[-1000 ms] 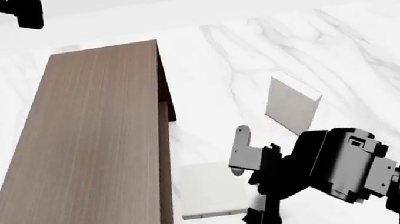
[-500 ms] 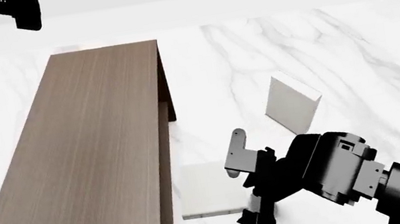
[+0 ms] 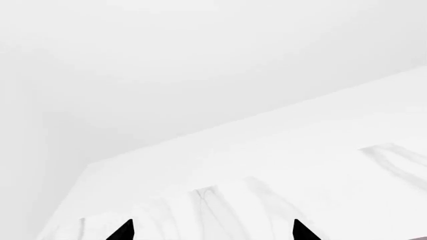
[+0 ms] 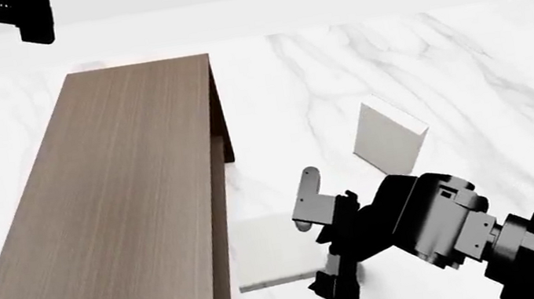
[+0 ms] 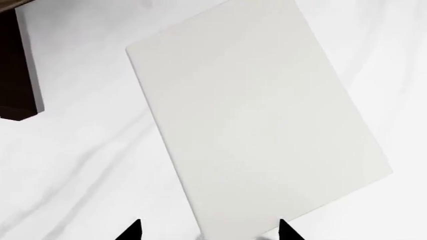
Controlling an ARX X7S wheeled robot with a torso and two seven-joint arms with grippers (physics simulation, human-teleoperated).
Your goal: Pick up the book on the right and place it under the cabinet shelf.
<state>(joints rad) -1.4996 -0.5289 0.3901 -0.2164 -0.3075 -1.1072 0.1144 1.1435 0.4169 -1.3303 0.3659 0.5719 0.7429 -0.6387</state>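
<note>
The whitish book (image 4: 266, 251) lies flat on the marble floor, right beside the long dark brown cabinet (image 4: 116, 204). It fills the right wrist view (image 5: 253, 115), where a cabinet leg (image 5: 15, 65) also shows. My right gripper (image 4: 322, 246) is open, low at the book's right edge. Its fingertips (image 5: 135, 231) straddle the near end of the book. The shelf board under the cabinet top is hidden. My left arm (image 4: 4, 18) is raised at the far left. The left gripper (image 3: 211, 234) is open and empty, facing bare floor and wall.
A second, greyer plain book (image 4: 389, 137) sits tilted on the floor to the right of the cabinet, beyond my right arm. White marble floor (image 4: 443, 52) lies around it. A white wall runs along the back.
My right gripper has moved left towards the cabinet. The whitish book has shifted slightly left. The left arm has not moved.
</note>
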